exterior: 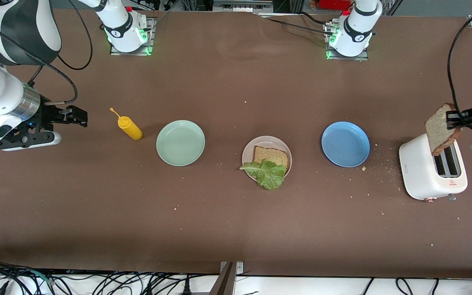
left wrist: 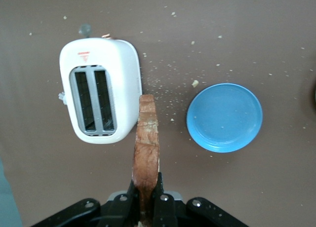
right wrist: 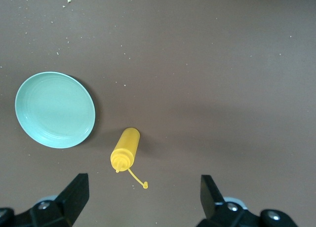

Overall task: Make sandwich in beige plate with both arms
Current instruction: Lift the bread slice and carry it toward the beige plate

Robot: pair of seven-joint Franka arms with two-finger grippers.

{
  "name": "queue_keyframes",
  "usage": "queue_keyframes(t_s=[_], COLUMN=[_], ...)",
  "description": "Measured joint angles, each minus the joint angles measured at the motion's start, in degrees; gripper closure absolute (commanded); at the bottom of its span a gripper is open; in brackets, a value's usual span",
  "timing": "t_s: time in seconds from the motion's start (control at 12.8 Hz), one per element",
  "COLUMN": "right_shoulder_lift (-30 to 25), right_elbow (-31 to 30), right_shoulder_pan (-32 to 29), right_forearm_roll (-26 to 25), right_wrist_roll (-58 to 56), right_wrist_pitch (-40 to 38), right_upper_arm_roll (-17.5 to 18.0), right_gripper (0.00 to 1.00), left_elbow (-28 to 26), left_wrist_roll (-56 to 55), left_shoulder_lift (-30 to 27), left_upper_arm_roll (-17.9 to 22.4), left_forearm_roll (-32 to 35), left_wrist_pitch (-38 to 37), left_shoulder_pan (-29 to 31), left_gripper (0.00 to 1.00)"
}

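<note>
So left tool (exterior: pixel 454 119) clamped on brown bread slice (exterior: pixel 441 130) over white toaster (exterior: pixel 432 172); thin edge grip, could slip before reaching beige plate (exterior: pixel 249 152). Right tool (right wrist: pixel 143 195) apart, waiting over counter.

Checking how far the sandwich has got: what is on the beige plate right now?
On the beige plate lies one bread slice, with a lettuce leaf covering its nearer edge and hanging over the rim. Whatever lies beneath the leaf is hidden. The second slice is in the left gripper, over the toaster.
</note>
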Motion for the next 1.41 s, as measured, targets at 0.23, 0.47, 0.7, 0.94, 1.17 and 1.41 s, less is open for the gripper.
queue_keyframes(t_s=[0.23, 0.47, 0.7, 0.94, 1.17, 1.41], right_shoulder_lift=[0.2, 0.44, 0.55, 0.57, 0.6, 0.65], right_elbow=[0.0, 0.0, 0.0, 0.0, 0.0, 0.0], right_shoulder_pan=[0.0, 0.0, -0.01, -0.01, -0.01, -0.01], right_forearm_roll=[0.0, 0.0, 0.0, 0.0, 0.0, 0.0], right_wrist_roll=[0.0, 0.0, 0.0, 0.0, 0.0, 0.0], right_wrist_pitch=[0.04, 0.15, 0.27, 0.31, 0.34, 0.35], right_upper_arm_roll=[0.0, 0.0, 0.0, 0.0, 0.0, 0.0], right_gripper=[0.0, 0.0, 0.0, 0.0, 0.0, 0.0], left_elbow=[0.11, 0.09, -0.02, -0.12, -0.14, -0.16], left_wrist_roll=[-0.59, -4.58, -8.62, -9.9, -9.92, -9.75], left_shoulder_lift=[0.07, 0.39, 2.1, 5.68, 10.27, 14.74], left_upper_arm_roll=[-0.04, 0.03, 0.07, 0.1, 0.67, 0.8], left_forearm_roll=[-1.9, -10.75, -19.18, -28.71, -38.05, -47.03], left_wrist_pitch=[-0.07, -0.13, -0.13, 0.16, 4.41, 7.47], left_shoulder_pan=[-4.42, -7.4, -9.56, -11.01, -10.96, -10.95], left_gripper=[1.0, 1.0, 1.0, 1.0, 1.0, 1.0])
